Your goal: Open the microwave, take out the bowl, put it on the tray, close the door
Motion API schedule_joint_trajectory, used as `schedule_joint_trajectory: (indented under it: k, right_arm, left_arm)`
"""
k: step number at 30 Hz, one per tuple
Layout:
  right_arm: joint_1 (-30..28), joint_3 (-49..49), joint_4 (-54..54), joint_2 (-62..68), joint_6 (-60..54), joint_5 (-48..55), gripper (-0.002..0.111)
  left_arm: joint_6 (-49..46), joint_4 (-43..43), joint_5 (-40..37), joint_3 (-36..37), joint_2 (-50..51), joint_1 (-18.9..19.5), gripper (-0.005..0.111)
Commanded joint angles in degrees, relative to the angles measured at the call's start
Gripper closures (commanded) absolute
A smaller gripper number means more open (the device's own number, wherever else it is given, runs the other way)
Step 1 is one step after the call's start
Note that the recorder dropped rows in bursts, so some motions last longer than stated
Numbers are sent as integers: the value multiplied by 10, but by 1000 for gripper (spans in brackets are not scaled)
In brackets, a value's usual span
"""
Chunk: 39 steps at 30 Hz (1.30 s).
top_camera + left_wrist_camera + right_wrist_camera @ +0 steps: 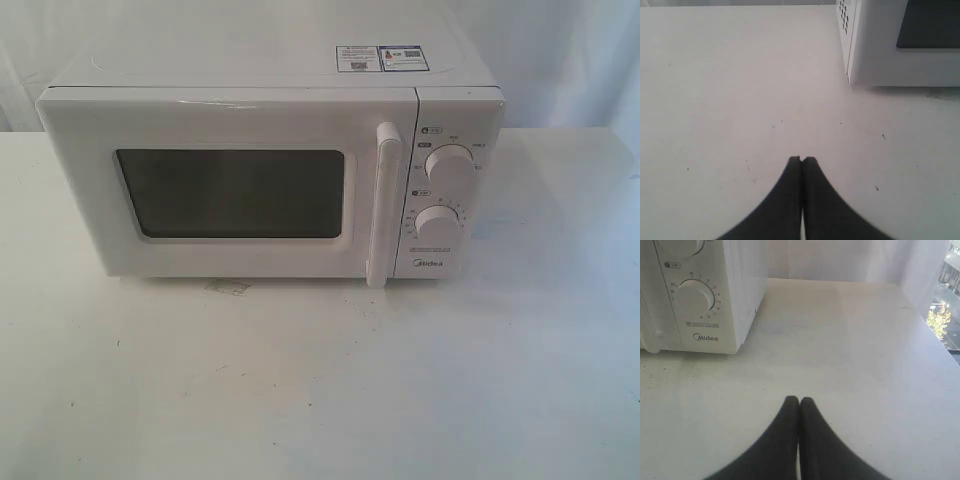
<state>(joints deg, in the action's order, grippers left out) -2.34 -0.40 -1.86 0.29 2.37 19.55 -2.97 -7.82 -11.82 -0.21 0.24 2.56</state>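
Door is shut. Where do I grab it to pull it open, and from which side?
Grip the vertical bar handle on the right edge of the door, near its middle. Come from the front, jaws either side of the bar, since it stands upright. The right gripper looks nearer but is shut; open it first.

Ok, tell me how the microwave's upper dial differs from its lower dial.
The upper dial has only a few sparse labels around it; the lower dial is ringed by a dense scale of numbers and ticks. The upper dial sits above the lower dial, which lies just over the Midea logo. Both are round and white, and both stand to the right of the door.
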Motion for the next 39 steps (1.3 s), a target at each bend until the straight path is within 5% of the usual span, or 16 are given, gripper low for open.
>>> schedule_joint_trajectory:
  k: [1,39]
  right_arm:
    - [-4,4,-1,-3,1,-4,108]
    - [-3,4,-15,-3,-37,-38,108]
  left_arm:
    - [0,-3,-2,2,-2,-4,107]
    - [0,-3,-2,2,-2,-4,107]
